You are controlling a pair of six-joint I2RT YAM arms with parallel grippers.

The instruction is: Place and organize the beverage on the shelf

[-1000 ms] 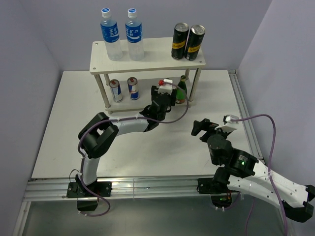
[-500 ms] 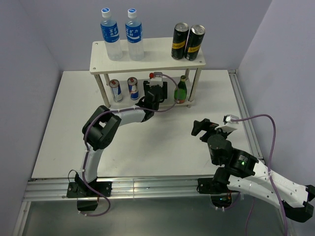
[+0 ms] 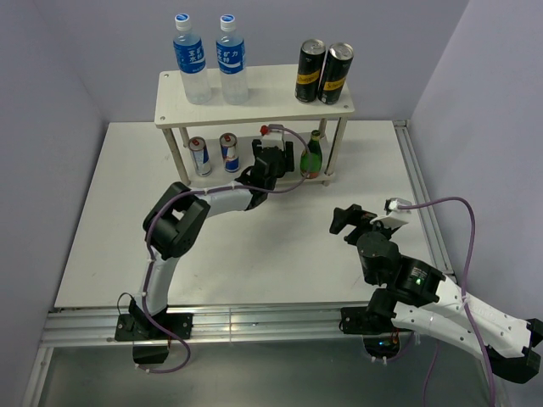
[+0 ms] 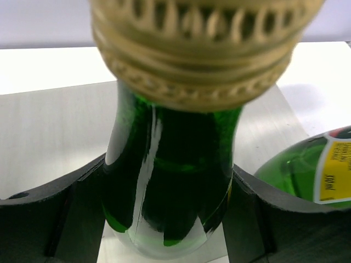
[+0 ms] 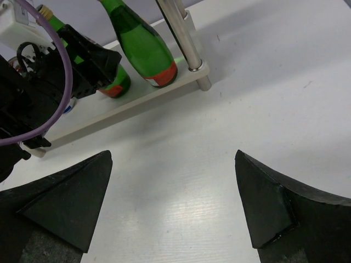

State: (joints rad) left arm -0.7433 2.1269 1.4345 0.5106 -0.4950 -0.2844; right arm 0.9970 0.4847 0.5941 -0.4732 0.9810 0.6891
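The shelf (image 3: 254, 95) stands at the middle of the desk's far edge. The left gripper (image 3: 273, 161) reaches under its top board with its fingers (image 4: 44, 219) gripping the body of a green glass bottle (image 4: 170, 164) well below the ribbed gold cap (image 4: 203, 44). The bottle is upright and seems to rest on the lower board, though its base is hidden. Just to its right, near the front right leg (image 5: 178, 33), stands a second green bottle (image 3: 313, 156); its red-and-yellow label carries small print too blurred to read. Two small blue-and-silver cans (image 3: 200, 156) stand at the left end of the lower board. On the top board are two water bottles (image 3: 193, 59) with blue labels and white writing I cannot make out, and two black cans (image 3: 310, 72) with gold lettering toward the right. The right gripper (image 3: 348, 222) hovers over the white desk (image 3: 254, 254) toward its right edge, well apart from the shelf, fingers (image 5: 66, 203) spread wide and holding nothing.
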